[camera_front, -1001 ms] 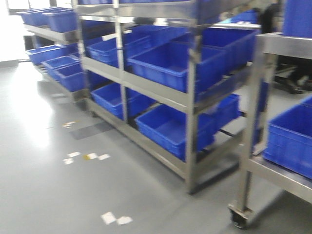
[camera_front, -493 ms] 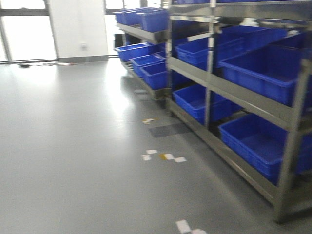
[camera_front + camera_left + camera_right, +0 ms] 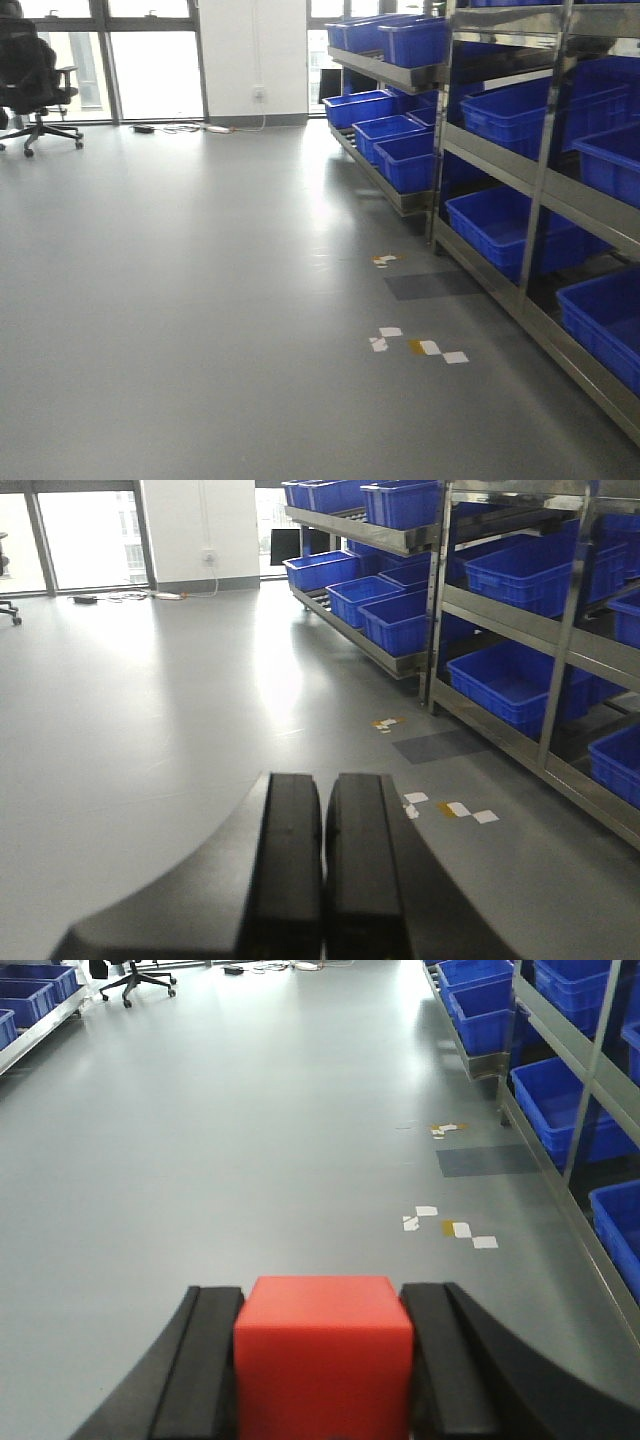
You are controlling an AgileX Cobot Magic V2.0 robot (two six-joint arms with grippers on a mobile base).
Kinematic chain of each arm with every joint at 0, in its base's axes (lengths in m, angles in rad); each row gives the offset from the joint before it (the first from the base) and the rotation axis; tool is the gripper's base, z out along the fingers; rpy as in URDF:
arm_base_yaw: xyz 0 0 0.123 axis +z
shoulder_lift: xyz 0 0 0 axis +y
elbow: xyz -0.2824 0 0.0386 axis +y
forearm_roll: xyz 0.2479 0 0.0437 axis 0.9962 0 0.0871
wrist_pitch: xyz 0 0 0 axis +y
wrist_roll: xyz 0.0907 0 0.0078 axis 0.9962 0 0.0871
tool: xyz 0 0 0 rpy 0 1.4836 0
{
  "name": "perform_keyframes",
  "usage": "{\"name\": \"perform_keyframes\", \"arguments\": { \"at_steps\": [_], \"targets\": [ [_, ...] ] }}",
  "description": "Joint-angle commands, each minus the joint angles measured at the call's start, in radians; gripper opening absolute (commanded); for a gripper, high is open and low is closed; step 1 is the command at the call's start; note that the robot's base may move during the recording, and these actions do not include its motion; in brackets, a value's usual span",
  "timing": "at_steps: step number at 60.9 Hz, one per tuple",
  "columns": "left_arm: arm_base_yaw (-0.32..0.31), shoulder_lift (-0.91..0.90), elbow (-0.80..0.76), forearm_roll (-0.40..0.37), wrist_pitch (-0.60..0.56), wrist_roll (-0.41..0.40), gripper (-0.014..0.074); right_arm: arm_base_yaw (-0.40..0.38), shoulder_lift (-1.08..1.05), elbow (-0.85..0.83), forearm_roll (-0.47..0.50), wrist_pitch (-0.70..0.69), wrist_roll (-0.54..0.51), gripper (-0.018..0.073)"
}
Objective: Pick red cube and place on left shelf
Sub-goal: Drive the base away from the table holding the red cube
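The red cube (image 3: pixel 325 1370) fills the bottom of the right wrist view. My right gripper (image 3: pixel 323 1295) is shut on it, with a black finger against each side, and holds it above the grey floor. My left gripper (image 3: pixel 323 785) is shut with nothing in it, its two black fingers pressed together over open floor. The left shelf (image 3: pixel 30 1015) shows only as a corner at the top left of the right wrist view, a steel rail carrying blue crates, far from both grippers. Neither gripper shows in the front view.
Steel racks (image 3: pixel 540 190) with blue crates (image 3: pixel 500 225) run along the right side. White and yellow tape scraps (image 3: pixel 420 345) and a dark patch (image 3: pixel 435 285) mark the grey floor. A black office chair (image 3: pixel 35 80) stands far left by the windows, and cables (image 3: pixel 190 127) lie along the wall.
The front view has swung to the left. The racks slid from the centre to the right edge, and open floor, windows and the chair came into view.
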Motion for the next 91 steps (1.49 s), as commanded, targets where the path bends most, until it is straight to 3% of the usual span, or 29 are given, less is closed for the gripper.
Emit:
{"name": "perform_keyframes", "arguments": {
  "at_steps": [1, 91],
  "targets": [
    [-0.009, -0.015, 0.023, -0.007, -0.088, -0.001, 0.0102, 0.002, 0.013, -0.026, -0.011, -0.081, -0.01, 0.0165],
    [-0.009, -0.015, 0.023, -0.007, -0.088, -0.001, 0.0102, 0.002, 0.013, -0.026, -0.011, -0.081, -0.01, 0.0165]
  ]
}}
